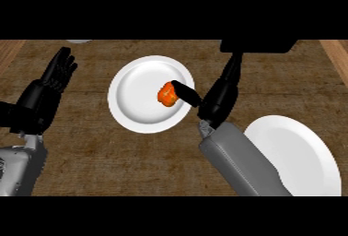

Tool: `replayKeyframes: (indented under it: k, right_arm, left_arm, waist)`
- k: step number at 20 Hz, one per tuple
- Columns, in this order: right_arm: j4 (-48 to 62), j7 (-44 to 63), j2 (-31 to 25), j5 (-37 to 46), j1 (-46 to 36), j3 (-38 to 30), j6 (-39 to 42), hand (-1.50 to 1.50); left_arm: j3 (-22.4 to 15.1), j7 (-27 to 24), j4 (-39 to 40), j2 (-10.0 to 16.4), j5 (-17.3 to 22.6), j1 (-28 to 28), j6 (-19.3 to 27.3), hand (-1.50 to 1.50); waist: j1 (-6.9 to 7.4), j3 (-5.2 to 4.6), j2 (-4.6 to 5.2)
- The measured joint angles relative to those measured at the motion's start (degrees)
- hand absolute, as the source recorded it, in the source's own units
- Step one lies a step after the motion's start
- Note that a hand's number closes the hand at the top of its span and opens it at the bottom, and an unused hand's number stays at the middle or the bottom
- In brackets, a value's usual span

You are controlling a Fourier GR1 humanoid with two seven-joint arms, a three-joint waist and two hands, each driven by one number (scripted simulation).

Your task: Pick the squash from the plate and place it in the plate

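Wooden counter (pixel 88 156) here, squash (pixel 166 93) on your middle plate (pixel 136 108). Your right hand (pixel 221 94) is spread, thumb touching the squash; your left hand (pixel 48 90) rests open.

squash (pixel 167 93) on centre plate (pixel 139 110) | second plate (pixel 306 156) right, nearer | left hand (pixel 48 90) far left

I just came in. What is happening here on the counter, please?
The robot's right hand reaches over the middle plate, and its thumb touches the orange squash lying there. The fingers look straight, so the squash is not yet gripped or lifted. A second plate sits at the lower right, partly hidden by the right forearm. The left hand rests open at the left edge, fingers up.
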Motion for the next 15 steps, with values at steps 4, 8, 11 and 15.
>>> replayKeyframes:
  k: [4, 8, 11, 15]
  right_arm:
    - [-10.6, 0.98, 0.1, 3.96, 8.59, 1.41, 1.49, -1.5]
    - [-21.11, 1.23, -0.3, 7.86, 18.81, 3.64, 2.93, -1.5]
    - [-28.26, 1.97, -0.07, 11.06, 24.79, 5.91, 5.26, -1.5]
    - [-36.72, 1.09, -2.61, 13.11, 33.67, 8.7, 6.54, -1.5]
  left_arm:
    - [0.57, 0.78, -1.55, -0.22, -0.33, 1.2, 0.11, 0.0]
    - [2.17, 1.11, -1.87, 0.37, 0.22, 1.69, -0.94, 0.0]
    - [1.98, 1.13, -2.61, -0.26, -0.46, 2.41, -1.09, 0.0]
    - [2.45, 0.36, -2.29, -0.65, -0.9, 2.57, -1.63, 0.0]
  waist:
    - [-1.03, 0.01, -0.14]
    - [-1.35, 0.01, -0.12]
    - [-1.33, 0.01, -0.07]
    - [-1.43, 0.0, -0.01]
